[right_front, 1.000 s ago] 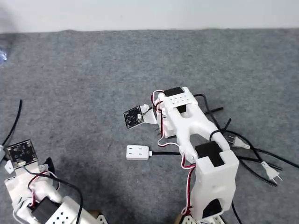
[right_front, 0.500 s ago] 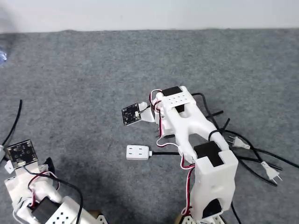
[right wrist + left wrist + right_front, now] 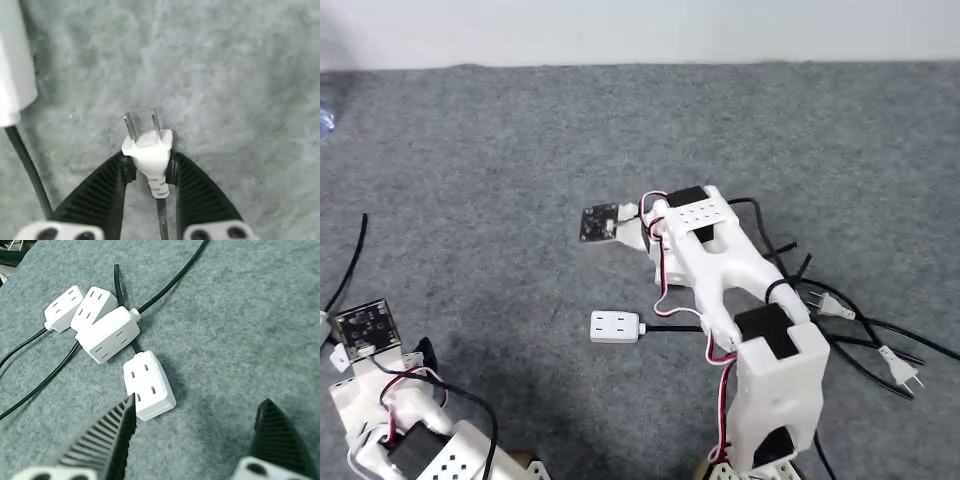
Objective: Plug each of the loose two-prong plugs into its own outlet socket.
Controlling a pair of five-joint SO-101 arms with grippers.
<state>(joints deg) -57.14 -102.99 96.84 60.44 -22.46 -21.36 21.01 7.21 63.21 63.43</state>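
Note:
In the right wrist view my right gripper is shut on a white two-prong plug, prongs pointing away over the grey carpet. A white outlet socket with a black cord lies off to one side. In the high view that socket rests just in front of the right arm. Two more loose plugs lie on black cords to the right. My left gripper is open above the carpet, with a white socket beside one finger and three others beyond it.
A tangle of black cords spreads to the right of the right arm. The left arm sits at the bottom left corner, with a black cable near the left edge. A pale wall borders the carpet at the back.
The right arm's wrist has shifted a little away from the socket toward the back, and its camera board now lies flatter. The left arm has not moved.

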